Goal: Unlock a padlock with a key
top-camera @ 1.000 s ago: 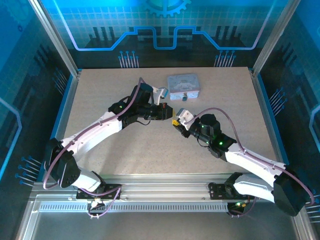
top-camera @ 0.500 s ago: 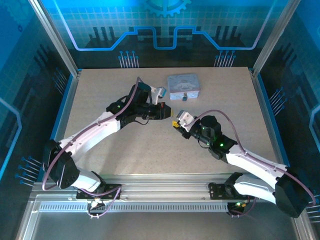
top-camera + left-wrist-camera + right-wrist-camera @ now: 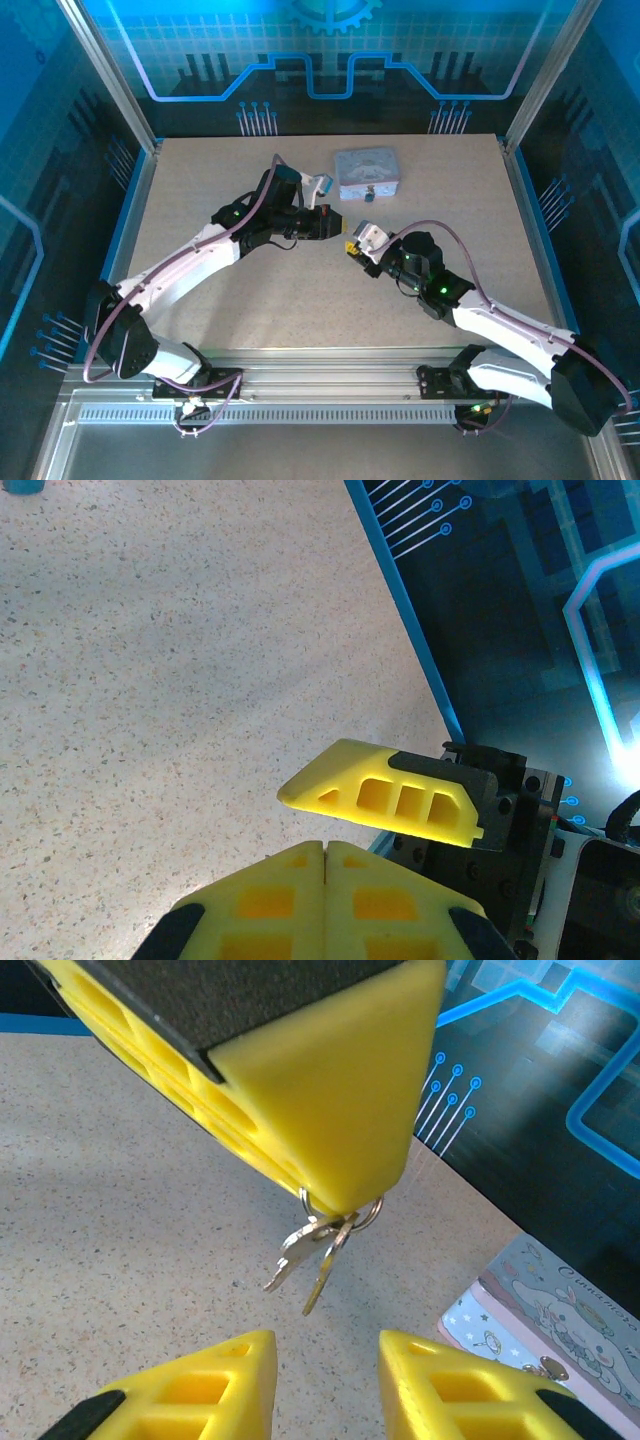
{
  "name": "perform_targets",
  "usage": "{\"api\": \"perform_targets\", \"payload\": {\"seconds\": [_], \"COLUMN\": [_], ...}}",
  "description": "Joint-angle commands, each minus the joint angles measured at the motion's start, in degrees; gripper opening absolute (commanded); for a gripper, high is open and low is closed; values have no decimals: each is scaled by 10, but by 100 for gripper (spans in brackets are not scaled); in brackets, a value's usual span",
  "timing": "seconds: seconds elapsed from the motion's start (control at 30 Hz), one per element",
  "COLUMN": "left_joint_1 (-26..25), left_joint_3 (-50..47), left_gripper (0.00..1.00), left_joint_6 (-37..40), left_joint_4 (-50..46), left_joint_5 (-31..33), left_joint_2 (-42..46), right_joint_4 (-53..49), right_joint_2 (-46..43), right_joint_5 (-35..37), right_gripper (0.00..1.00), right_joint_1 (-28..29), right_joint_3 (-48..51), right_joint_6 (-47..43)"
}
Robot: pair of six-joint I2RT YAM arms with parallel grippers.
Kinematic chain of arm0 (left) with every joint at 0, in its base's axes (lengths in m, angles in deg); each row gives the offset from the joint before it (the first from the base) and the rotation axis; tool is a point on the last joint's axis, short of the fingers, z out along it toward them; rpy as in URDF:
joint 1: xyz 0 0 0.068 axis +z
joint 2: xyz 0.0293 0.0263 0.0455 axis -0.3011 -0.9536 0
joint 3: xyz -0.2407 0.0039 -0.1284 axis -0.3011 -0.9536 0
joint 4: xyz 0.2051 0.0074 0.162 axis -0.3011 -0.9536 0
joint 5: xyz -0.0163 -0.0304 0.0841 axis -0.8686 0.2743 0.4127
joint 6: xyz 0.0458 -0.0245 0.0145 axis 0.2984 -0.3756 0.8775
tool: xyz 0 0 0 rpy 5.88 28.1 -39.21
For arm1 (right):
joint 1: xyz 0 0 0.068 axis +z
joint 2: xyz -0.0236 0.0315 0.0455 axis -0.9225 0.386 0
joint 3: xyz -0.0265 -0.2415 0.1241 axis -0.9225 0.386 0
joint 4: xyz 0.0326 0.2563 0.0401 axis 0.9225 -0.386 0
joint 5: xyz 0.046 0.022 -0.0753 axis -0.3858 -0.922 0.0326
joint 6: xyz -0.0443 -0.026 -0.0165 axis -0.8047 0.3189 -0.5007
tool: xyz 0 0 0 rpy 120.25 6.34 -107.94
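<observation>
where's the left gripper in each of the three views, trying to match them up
Top external: left gripper mid-table, just below-left of the lavender tin.
Left wrist: bottom centre, its yellow fingers shut together.
Right wrist: top centre, a big yellow tip pointing down, with a key ring hanging from it.
Shared landmark: right gripper, open, facing it tip to tip.

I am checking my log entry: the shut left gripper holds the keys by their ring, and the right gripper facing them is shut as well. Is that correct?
Not quite: the right gripper is open, its fingers apart with nothing between them, as the right wrist view shows. The rest holds: the shut left gripper holds the keys by their ring.
</observation>
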Motion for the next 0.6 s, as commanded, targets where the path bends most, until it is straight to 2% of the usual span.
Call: {"api": "perform_targets", "payload": {"seconds": [0.0, 0.37, 0.57], "left_joint_1": [4, 4, 5], "left_joint_3": [11, 9, 8], "left_gripper": [0, 0, 0], "left_joint_6": [-7, -7, -6], "left_joint_4": [-7, -8, -12], "left_joint_5": [-20, -23, -23], "left_joint_2": [16, 14, 15], "right_joint_4": [24, 32, 28], "right_joint_2": [5, 15, 15], "right_joint_5": [-5, -3, 5], "right_gripper": [33, 32, 23], "right_joint_1": [9, 9, 9], "right_joint_3": [-19, -36, -36], "right_joint_6": [-3, -5, -14]}}
